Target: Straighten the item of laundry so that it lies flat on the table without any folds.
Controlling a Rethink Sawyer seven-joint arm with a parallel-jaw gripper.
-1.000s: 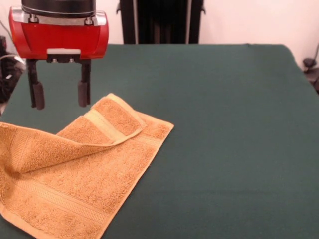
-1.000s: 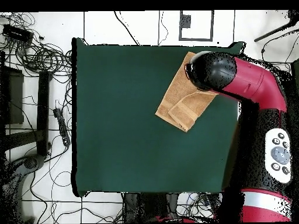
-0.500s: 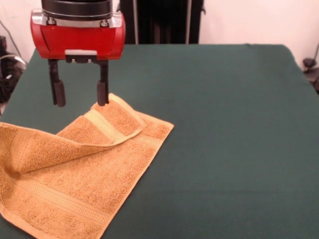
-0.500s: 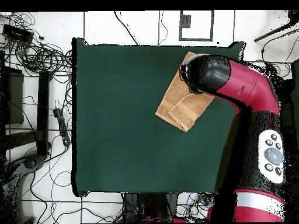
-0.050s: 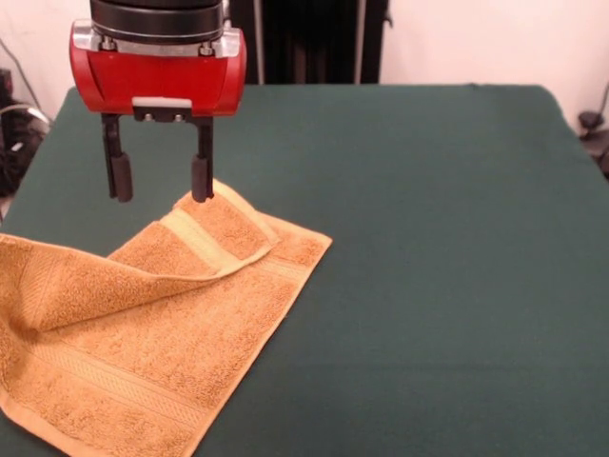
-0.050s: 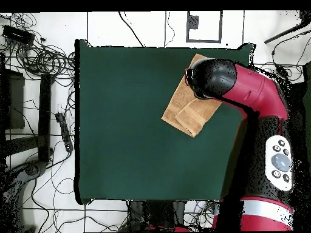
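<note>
A: Towel (image 5: 143, 333), golden-orange terry, one item. Entry starts at the fingers (image 5: 201, 178): state?

B: Fingers spread wide, holding nothing. The gripper (image 5: 160, 181) hangs high above the towel, not touching it; in the front view one finger tip lines up with the flap's far edge, and the other shows beyond that edge, against bare counter (image 5: 438, 238).

A: Change since the last check?

B: Red gripper body has shifted a little, still over the towel's near end, short of the flap's far corner, and dropped a little. Towel unchanged: same fold, same outline. Overhead, the arm's head (image 6: 212, 77) now covers the towel's (image 6: 185, 112) end nearest the counter's corner.

A: Towel's position and condition?

B: Towel lies at one corner of the counter, its near end running off the picture's edge. One end is doubled back over the body, pale woven band facing up on the flap. Not flat.

A: Meaning for the task?

B: Judged: approach phase still under way, grasp not yet made. The open fingers are not yet over the flap's corner, the likely pinch point for peeling the fold back outward.
</note>
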